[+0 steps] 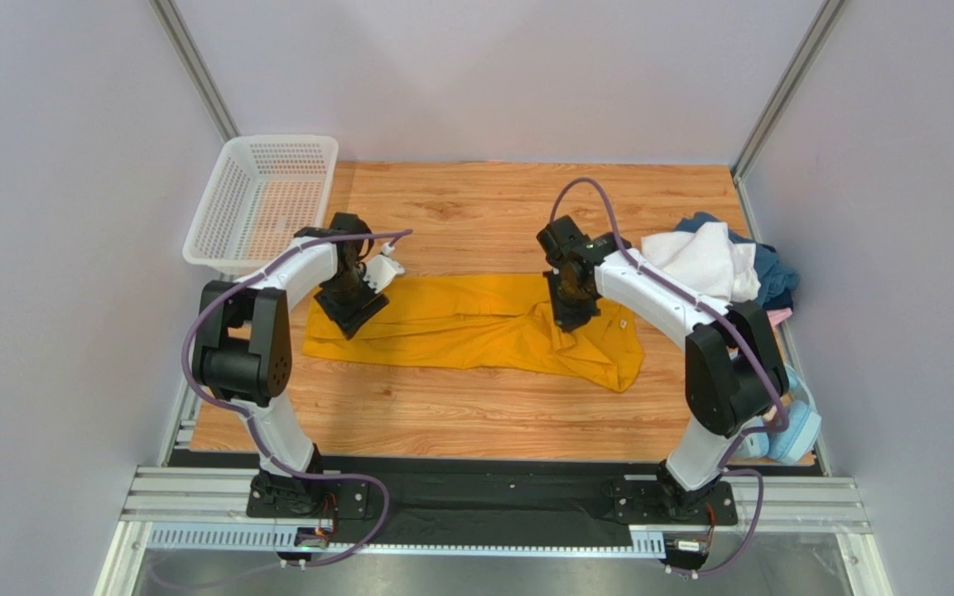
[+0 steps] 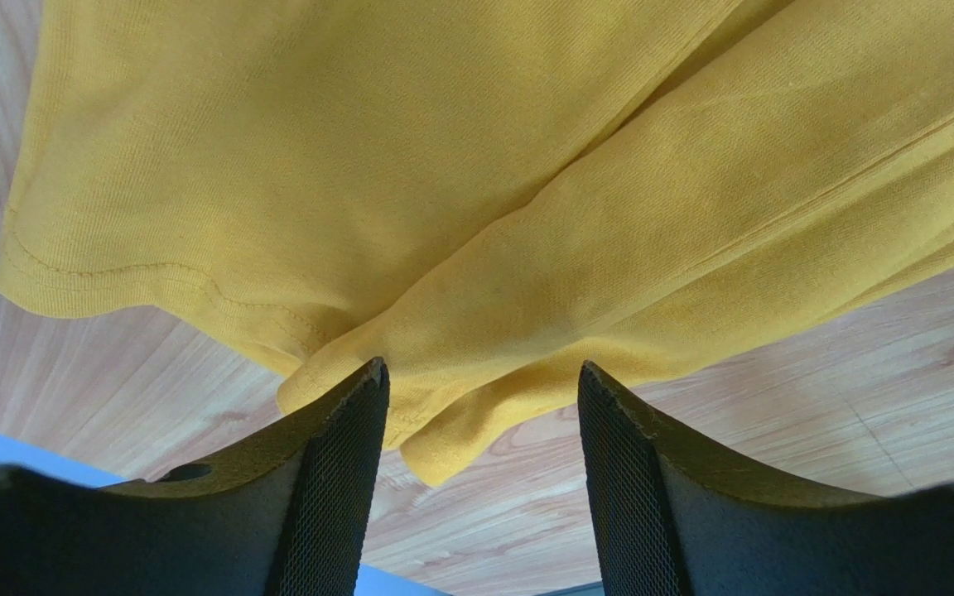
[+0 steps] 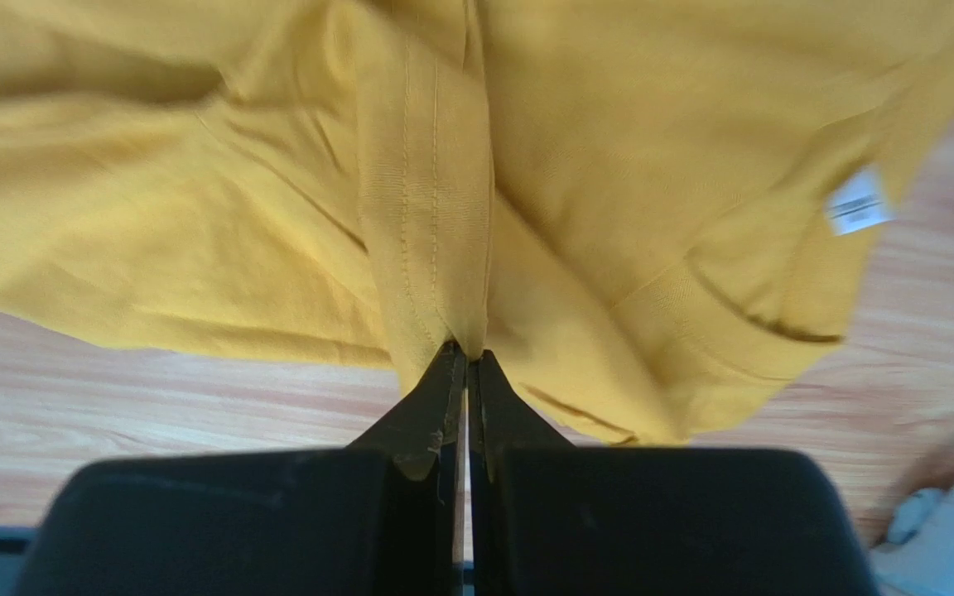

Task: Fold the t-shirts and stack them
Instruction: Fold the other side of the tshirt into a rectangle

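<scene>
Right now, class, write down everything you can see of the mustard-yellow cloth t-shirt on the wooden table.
The mustard-yellow cloth t-shirt lies spread lengthwise across the wooden table. It is rumpled and partly folded over itself, a soft knit with stitched hems and a small white label showing. The right gripper is shut on a raised ridge of fabric near its right end. The left gripper stands open around a folded corner at its left end, not yet closed on it.
</scene>
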Controlling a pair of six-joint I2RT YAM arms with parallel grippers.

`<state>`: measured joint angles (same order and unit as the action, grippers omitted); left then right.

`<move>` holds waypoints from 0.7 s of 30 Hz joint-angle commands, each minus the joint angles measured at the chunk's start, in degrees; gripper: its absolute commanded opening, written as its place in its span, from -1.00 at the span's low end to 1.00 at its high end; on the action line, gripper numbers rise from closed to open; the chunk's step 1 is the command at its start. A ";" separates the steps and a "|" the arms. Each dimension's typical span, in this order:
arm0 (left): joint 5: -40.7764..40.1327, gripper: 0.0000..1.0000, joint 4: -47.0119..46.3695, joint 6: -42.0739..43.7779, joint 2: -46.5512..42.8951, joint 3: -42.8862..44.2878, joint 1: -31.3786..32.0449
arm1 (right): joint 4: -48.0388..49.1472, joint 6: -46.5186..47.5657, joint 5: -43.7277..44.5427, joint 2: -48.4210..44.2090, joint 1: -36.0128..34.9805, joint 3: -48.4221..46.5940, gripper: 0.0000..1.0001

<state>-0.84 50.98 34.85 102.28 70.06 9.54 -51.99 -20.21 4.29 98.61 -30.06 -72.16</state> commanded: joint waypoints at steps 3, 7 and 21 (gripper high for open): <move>-0.56 0.28 -0.62 0.39 -1.73 0.08 -0.22 | -4.96 1.13 13.72 0.78 3.51 -14.84 -1.00; -1.70 0.28 -0.79 1.01 -3.49 -1.68 -0.40 | -6.62 2.27 19.49 12.80 4.58 -21.78 -1.00; -2.50 0.28 -0.27 2.59 -5.25 -1.33 -1.89 | -16.21 -4.39 42.19 17.17 6.16 -26.45 -0.16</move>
<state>-3.33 50.50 36.38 98.98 67.79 7.92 -65.89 -20.78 36.01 123.50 -24.62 -97.30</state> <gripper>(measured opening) 0.640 0.428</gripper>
